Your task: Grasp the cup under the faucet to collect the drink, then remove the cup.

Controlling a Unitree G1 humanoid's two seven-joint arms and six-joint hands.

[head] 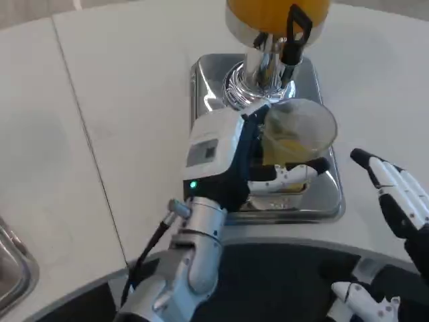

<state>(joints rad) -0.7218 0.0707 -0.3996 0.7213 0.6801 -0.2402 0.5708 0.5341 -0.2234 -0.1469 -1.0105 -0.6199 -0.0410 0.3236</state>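
White table [120, 94] w/ steel drip tray [322, 201], dispenser on top

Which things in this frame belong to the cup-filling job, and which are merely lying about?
Part of the job:
- clear cup holding yellow drink
- left hand gripping the cup
- dispenser faucet with black handle
- orange drink tank
- steel drip tray

Bystanders:
- right hand, holding nothing, beside the tray
- metal object at the table's left edge

White table [120, 100] crossed by a thin dark seam [87, 141], with the corner of a metal tray [13, 265] at the lower left edge.
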